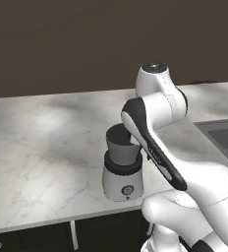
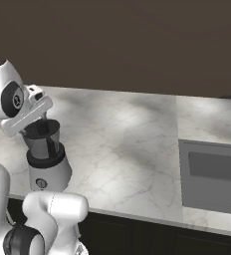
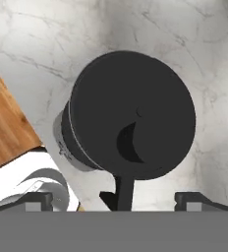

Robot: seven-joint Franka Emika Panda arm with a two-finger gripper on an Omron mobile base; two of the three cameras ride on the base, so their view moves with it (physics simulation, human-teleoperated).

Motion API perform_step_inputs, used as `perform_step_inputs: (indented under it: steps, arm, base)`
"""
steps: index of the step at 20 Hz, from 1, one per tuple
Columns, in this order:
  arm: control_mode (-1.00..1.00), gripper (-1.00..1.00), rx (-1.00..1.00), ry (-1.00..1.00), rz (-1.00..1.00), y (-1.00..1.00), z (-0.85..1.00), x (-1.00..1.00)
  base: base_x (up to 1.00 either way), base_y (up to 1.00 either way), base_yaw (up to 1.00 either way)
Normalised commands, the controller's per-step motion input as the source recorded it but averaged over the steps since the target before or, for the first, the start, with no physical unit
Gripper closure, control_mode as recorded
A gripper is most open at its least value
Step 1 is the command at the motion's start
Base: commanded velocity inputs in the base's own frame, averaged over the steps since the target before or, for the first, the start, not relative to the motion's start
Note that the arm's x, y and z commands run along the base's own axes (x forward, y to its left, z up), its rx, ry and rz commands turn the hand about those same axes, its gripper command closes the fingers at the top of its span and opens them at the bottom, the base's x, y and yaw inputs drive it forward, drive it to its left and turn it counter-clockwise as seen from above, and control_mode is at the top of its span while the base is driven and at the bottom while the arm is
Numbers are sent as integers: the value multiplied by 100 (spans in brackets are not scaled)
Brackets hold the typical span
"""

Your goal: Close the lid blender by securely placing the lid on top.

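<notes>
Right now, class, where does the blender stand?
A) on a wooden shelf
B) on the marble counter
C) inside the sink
B: the blender stands upright on the marble counter, near its front edge and apart from the sink.

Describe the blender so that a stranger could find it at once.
On the marble counter, left of the sink, near the front edge, stands the blender. It has a grey base with a dial, a black collar and a dark grey jar.
</notes>
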Motion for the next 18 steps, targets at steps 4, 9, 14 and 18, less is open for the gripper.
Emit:
perform_step_inputs:
  steps: [4, 9, 14, 18]
  arm:
    - [-100, -100, 1, -13, 0, 0, 37, -44]
    - [-100, -100, 2, -14, 0, -13, 16, -43]
    - [-100, -100, 3, -9, 0, -50, 0, -21]
    - [-100, -100, 5, -3, 0, -60, 0, -4]
  base:
    - [0, 0, 0]
    - [0, 0, 0]
    - [0, 0, 0]
    - [0, 0, 0]
